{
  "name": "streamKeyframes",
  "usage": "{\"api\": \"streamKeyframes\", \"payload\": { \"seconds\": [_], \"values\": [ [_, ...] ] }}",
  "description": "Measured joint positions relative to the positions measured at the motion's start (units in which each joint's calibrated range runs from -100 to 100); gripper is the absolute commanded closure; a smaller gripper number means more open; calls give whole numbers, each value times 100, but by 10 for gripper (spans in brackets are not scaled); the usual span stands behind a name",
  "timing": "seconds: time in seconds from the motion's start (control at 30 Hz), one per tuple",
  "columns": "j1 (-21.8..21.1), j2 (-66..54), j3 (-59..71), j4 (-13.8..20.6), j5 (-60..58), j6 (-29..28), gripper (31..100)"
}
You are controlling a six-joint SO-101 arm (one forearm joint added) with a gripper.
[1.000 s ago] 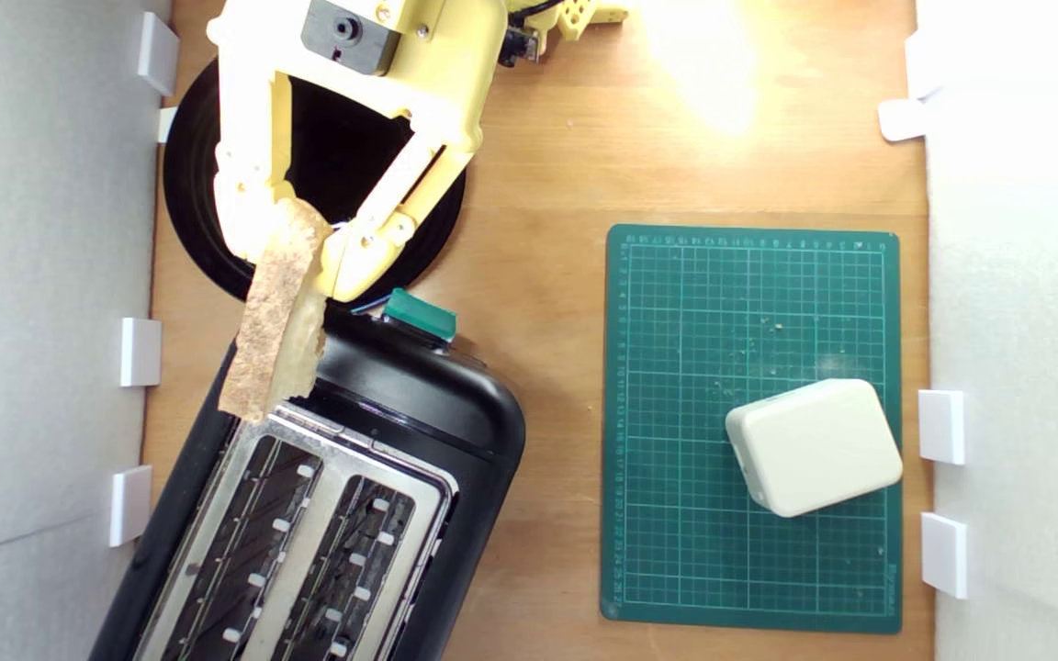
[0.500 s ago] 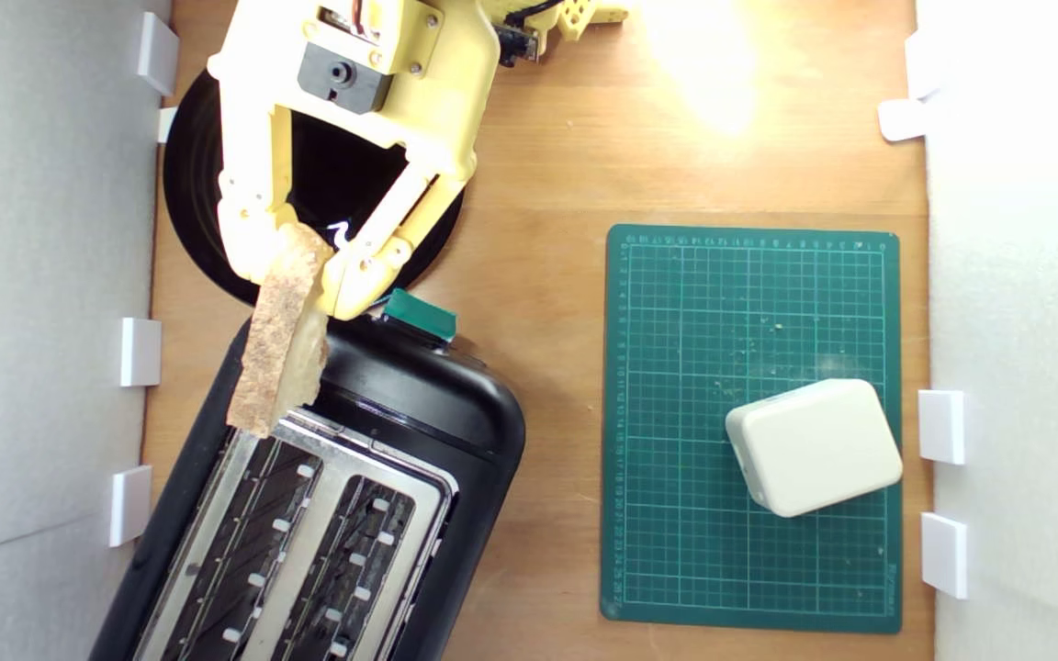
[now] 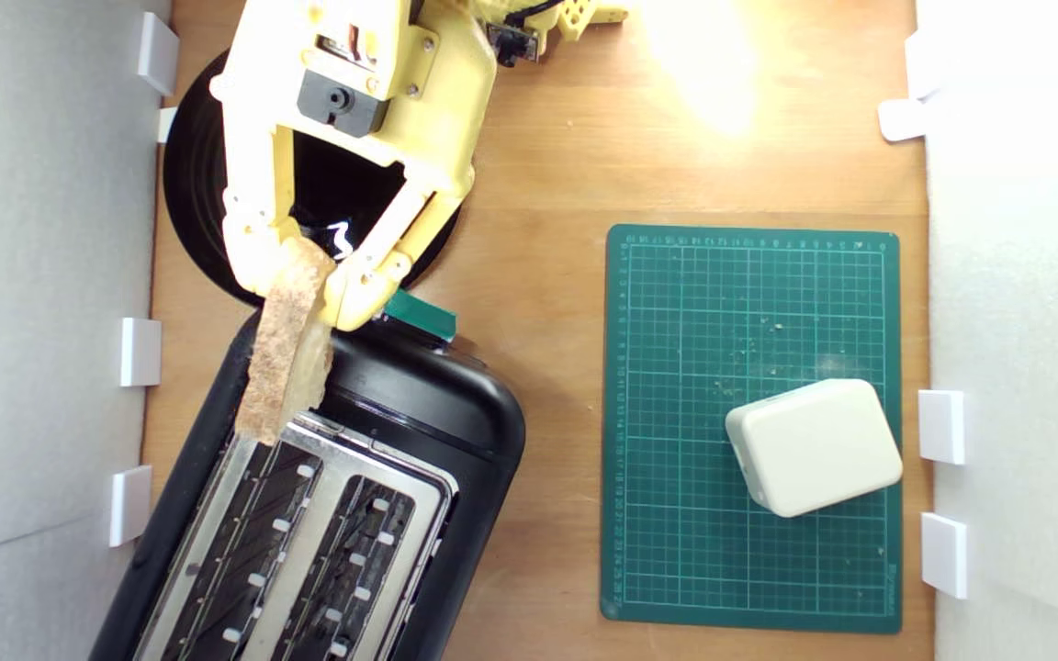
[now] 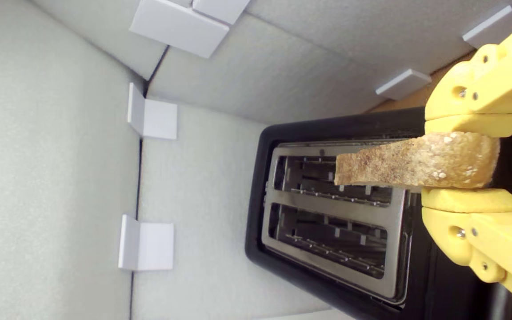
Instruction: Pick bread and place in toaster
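My yellow gripper point(image 3: 304, 280) is shut on the bread point(image 3: 283, 353), a tan-crusted half-slice held edge-on. The slice hangs above the lever end of the black toaster point(image 3: 455, 431), over the near end of the slot nearest the exterior view's left. The toaster has a silver top plate point(image 3: 345, 551) and a teal-green knob point(image 3: 421, 315), and both slots look empty. In the wrist view the bread point(image 4: 416, 162) sits pinched between the two yellow fingertips point(image 4: 471, 124), lined up lengthwise over one slot of the toaster point(image 4: 340, 218).
A round black plate point(image 3: 189, 184) lies behind the gripper. A green cutting mat point(image 3: 676, 441) on the exterior view's right carries a white plastic block point(image 3: 812, 447). White foam walls point(image 3: 33, 275) with white brackets stand close beside the toaster.
The gripper has carried the bread a little toward the toaster and lower. The slice's lower end now reaches the silver top plate's edge.
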Motion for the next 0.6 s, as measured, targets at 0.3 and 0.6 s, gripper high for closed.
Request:
{"api": "streamKeyframes", "payload": {
  "seconds": [0.3,0.6],
  "values": [
    [0,218,-213,-18,-85,-5,705],
    [0,260,-222,18,-534,-21,705]
  ]
}}
